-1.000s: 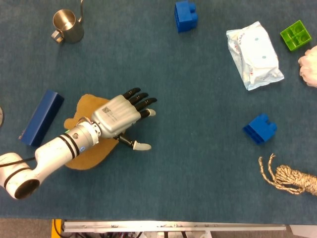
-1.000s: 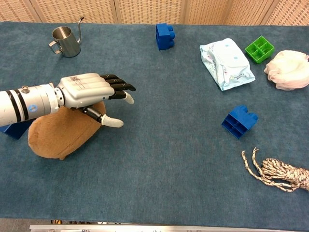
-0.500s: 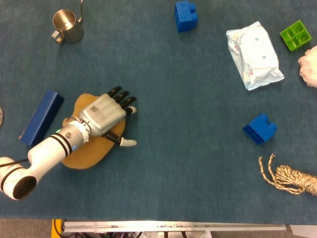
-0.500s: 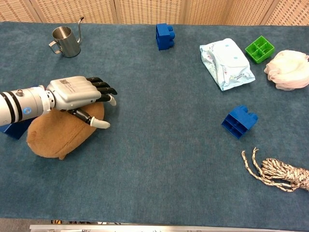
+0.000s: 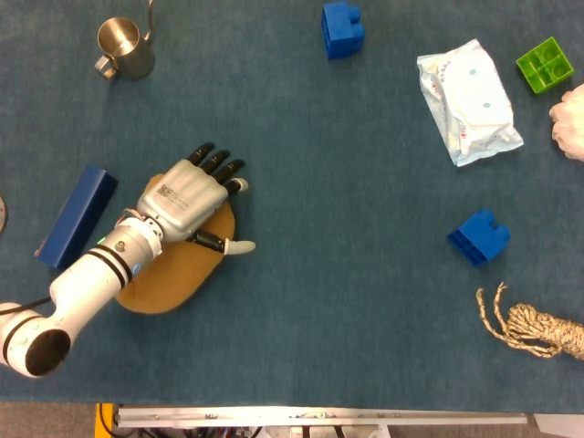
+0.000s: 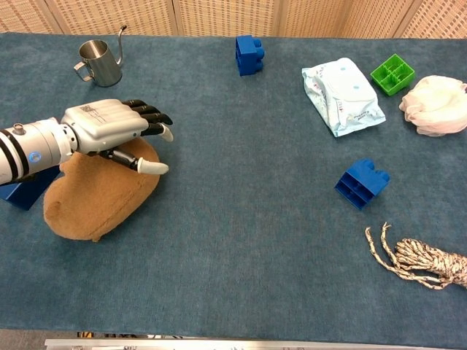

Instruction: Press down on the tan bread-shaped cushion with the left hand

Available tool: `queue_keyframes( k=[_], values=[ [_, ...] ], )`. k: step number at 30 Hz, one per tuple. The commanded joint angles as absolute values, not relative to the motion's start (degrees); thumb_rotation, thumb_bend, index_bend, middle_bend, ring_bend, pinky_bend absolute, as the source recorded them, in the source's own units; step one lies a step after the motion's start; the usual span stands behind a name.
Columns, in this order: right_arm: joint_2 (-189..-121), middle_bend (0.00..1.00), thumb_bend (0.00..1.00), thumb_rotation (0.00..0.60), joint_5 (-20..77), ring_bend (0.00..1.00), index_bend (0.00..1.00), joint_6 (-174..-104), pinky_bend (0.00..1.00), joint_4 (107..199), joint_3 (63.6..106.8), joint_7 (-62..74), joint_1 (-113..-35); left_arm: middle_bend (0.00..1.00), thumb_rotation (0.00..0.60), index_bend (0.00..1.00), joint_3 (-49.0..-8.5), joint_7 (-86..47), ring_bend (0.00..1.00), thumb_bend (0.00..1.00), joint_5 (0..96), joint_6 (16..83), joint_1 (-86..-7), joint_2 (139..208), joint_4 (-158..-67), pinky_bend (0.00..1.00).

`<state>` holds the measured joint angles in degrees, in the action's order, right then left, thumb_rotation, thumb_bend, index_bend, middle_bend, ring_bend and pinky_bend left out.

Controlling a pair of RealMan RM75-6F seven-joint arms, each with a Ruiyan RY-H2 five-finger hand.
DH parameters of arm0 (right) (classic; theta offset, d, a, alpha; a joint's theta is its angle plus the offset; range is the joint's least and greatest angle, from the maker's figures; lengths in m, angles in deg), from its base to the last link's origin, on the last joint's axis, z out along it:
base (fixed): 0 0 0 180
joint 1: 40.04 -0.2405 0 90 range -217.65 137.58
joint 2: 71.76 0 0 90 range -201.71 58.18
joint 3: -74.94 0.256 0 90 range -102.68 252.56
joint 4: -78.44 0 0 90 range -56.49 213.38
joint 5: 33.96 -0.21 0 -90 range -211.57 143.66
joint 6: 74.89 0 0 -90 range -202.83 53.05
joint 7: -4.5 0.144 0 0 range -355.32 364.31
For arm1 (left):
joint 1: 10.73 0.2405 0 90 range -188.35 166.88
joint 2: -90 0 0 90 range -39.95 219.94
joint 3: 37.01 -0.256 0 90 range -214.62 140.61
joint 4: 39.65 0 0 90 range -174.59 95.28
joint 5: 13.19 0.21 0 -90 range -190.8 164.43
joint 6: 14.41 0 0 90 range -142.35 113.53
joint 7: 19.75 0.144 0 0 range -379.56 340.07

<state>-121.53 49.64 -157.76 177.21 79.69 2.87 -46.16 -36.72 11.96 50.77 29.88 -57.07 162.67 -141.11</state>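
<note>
The tan bread-shaped cushion lies at the left of the blue table. My left hand hovers palm down over the cushion's far end. Its fingers stretch flat past the edge and the thumb sticks out to the right. It holds nothing. In the chest view the palm sits just above the cushion's top, and I cannot tell whether it touches. The forearm hides part of the cushion's left side. My right hand shows in neither view.
A blue box lies just left of the cushion. A metal cup stands far left. Blue bricks, a white packet, a green block and a rope sit to the right.
My left hand has drawn back to the left and slightly away from me, from beyond the cushion's right edge to over its far end. The cushion has barely shifted.
</note>
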Motion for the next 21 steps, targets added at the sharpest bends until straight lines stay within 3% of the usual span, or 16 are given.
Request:
queue_keyframes(
  k=[1,11,21],
  values=[
    [-121.60,0.33,0.00,0.600,49.69,0.16,0.26,-157.71,0.20,177.09,79.68,2.99,-46.16,0.09,0.000,0.18,-37.00,9.92,0.04,0.01,53.87,30.82,-56.59,162.35,-142.36,0.00],
    [-121.73,0.33,0.00,0.600,49.31,0.16,0.26,-157.67,0.20,176.41,79.70,3.72,-45.83,0.09,0.000,0.18,-40.90,15.97,0.04,0.01,55.14,29.94,-57.52,164.36,-141.82,0.00],
    [-122.04,0.33,0.00,0.600,49.04,0.16,0.26,-157.03,0.20,175.88,79.82,4.24,-46.03,0.09,0.000,0.18,-41.61,21.31,0.04,0.01,49.83,31.44,-58.35,165.68,-138.48,0.00]
  ],
)
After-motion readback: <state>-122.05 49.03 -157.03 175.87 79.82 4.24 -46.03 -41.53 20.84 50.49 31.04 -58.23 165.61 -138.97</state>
